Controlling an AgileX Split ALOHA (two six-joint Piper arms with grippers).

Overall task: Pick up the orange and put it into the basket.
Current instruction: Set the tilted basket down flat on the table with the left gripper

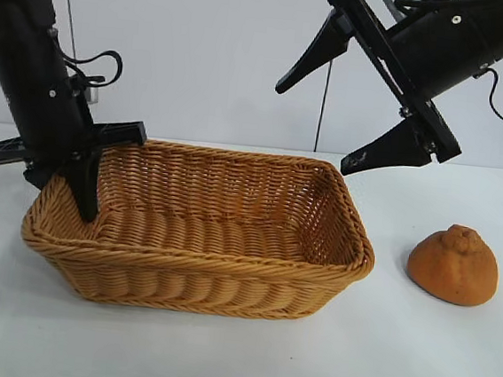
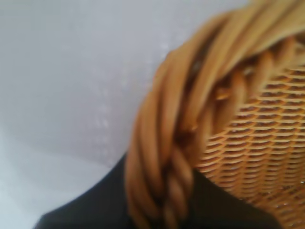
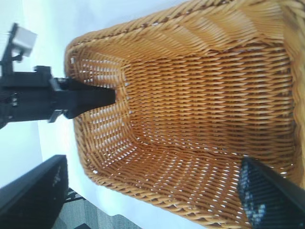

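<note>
The orange (image 1: 454, 264) sits on the white table to the right of the basket (image 1: 224, 284), apart from it and from both grippers. My right gripper (image 1: 311, 129) hangs wide open and empty in the air above the basket's right half, up and to the left of the orange. The right wrist view looks down into the empty basket (image 3: 200, 109) between that gripper's fingers (image 3: 269, 195). My left gripper (image 1: 59, 197) straddles the basket's left rim, one finger inside and one outside. The left wrist view shows the braided rim (image 2: 162, 157) clamped between its black fingers (image 2: 95, 210).
The white table (image 1: 430, 366) extends in front of and to the right of the basket. A pale wall stands behind. My left gripper also shows in the right wrist view (image 3: 86, 98), at the basket's far end.
</note>
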